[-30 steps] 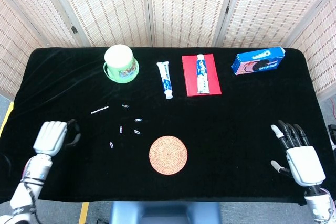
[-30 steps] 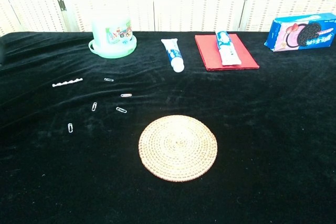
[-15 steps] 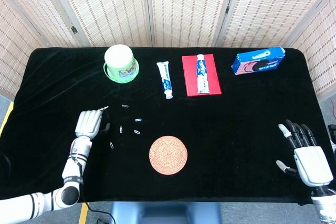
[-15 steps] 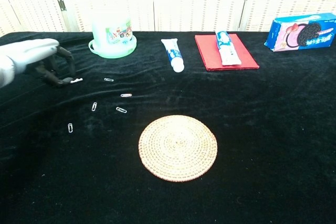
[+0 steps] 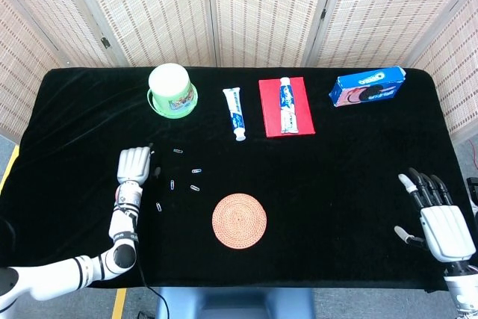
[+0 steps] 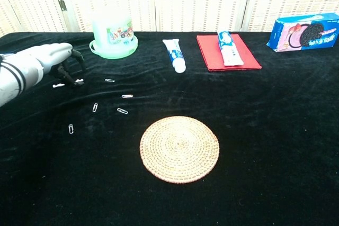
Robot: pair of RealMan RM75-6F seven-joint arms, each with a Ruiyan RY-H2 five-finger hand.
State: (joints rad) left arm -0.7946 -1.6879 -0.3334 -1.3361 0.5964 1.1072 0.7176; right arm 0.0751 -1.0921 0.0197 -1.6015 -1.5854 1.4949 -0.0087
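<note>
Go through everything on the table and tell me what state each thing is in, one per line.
left hand: fingers curled down over the white strip
right hand: open, holding nothing
green tub: upside down
toothpaste tube: lying flat, capped
second toothpaste tube: lying on the red cloth
cookie box: closed
woven coaster: bare

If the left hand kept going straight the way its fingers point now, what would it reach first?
The left hand points toward the table's far side. Beyond the small white strip at its fingertips, the green tub probably lies nearest that line, slightly to its right; depth is uncertain.
</note>
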